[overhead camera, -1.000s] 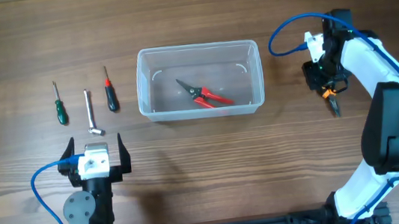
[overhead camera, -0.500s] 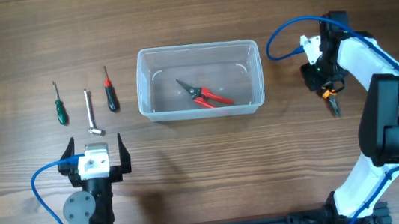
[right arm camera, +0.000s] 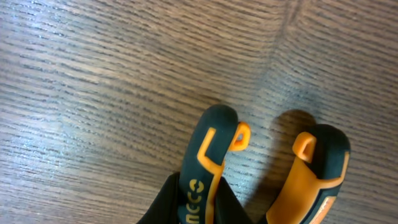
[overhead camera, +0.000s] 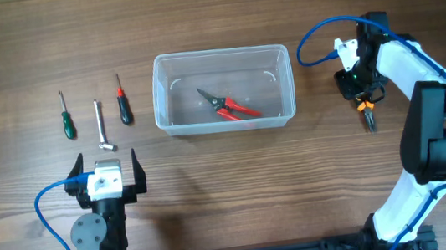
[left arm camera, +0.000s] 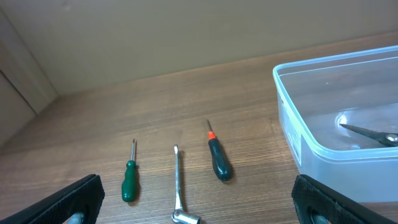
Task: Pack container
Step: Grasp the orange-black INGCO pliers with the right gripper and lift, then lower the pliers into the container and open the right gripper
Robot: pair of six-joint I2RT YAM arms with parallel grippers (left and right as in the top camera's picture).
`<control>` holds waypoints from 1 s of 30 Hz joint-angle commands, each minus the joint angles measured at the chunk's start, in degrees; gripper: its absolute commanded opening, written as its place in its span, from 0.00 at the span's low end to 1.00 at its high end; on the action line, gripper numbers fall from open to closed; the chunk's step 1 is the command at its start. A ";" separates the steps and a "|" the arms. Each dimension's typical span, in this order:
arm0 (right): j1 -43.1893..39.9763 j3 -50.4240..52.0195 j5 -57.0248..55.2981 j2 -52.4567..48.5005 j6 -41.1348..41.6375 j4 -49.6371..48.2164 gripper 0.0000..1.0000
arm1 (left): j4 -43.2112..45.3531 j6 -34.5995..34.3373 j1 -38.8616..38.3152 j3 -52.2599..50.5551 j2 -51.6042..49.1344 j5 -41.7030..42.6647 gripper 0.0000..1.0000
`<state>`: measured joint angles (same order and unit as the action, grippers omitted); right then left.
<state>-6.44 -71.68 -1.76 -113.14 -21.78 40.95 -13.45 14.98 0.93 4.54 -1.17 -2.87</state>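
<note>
The clear plastic container (overhead camera: 158, 99) stands at the table's middle, with red-handled snips (overhead camera: 231, 106) lying inside it. My right gripper (overhead camera: 360, 95), to the right of the container, is shut on one handle of the black-and-orange pliers (overhead camera: 368, 117). In the right wrist view the fingers (right arm camera: 202, 208) clamp the left handle (right arm camera: 211, 140), and the other handle (right arm camera: 314, 168) is free, close above the wood. My left gripper (overhead camera: 109, 177) is open and empty near the front left. Its fingers (left arm camera: 199, 205) frame the hand tools, and the container's rim (left arm camera: 298, 134) shows on the right.
Three tools lie left of the container: a green screwdriver (overhead camera: 67, 122) (left arm camera: 129, 182), a metal socket key (overhead camera: 102, 127) (left arm camera: 178, 186) and a black screwdriver with a red collar (overhead camera: 123, 106) (left arm camera: 218, 162). Blue cables loop from both arms.
My right gripper has come down slightly and closed on one handle of the pliers. The left arm has not moved.
</note>
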 commanded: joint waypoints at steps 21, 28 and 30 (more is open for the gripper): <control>4.68 -41.29 11.26 3.02 -0.79 23.80 0.04 | 0.15 1.11 0.48 -0.39 0.26 0.92 1.00; 21.99 -46.40 13.88 7.34 -10.78 23.30 0.04 | 0.17 1.11 0.48 -0.39 0.24 0.92 1.00; 26.34 -46.38 13.88 7.41 -11.47 23.26 0.04 | 0.15 1.11 0.48 -0.39 0.24 0.92 1.00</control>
<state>14.46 -116.57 10.28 -108.05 -28.84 64.47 -13.45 14.98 0.93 4.54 -1.17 -2.85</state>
